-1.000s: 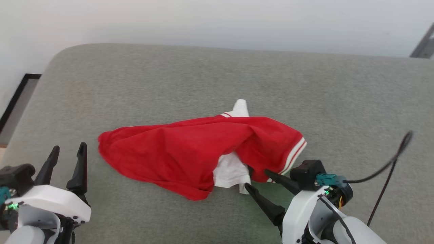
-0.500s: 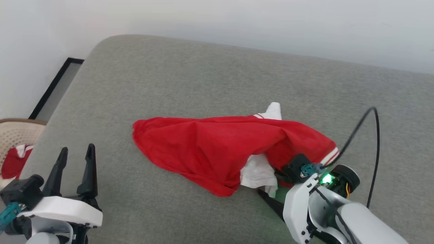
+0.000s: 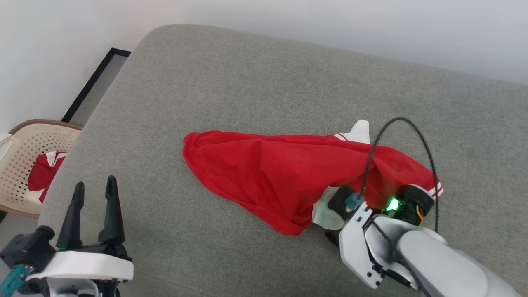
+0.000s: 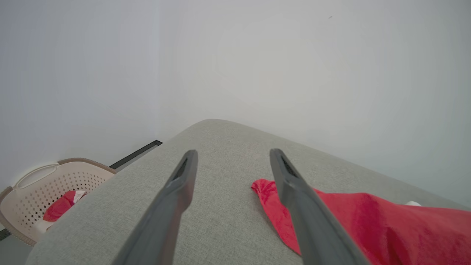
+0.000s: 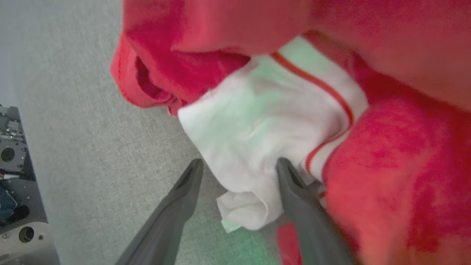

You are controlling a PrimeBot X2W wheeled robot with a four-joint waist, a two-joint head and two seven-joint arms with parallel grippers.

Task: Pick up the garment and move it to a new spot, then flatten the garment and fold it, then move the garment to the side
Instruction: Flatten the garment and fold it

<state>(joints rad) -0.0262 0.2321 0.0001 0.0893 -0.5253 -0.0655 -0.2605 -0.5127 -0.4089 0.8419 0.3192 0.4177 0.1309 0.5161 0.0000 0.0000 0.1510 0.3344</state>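
Right gripper point(image 5: 239, 162), jaws spread, is straddling the white sleeve point(image 5: 257, 121) of the red jersey point(image 3: 268, 177) (left gripper point(image 3: 94, 182) is hovering, likewise spread); pinching this thin fold alone may be risking slippage.

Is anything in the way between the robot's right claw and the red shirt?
No, nothing visible is in the way. The right gripper is open, and the garment's white sleeve lies right between its fingers on the grey cushion.
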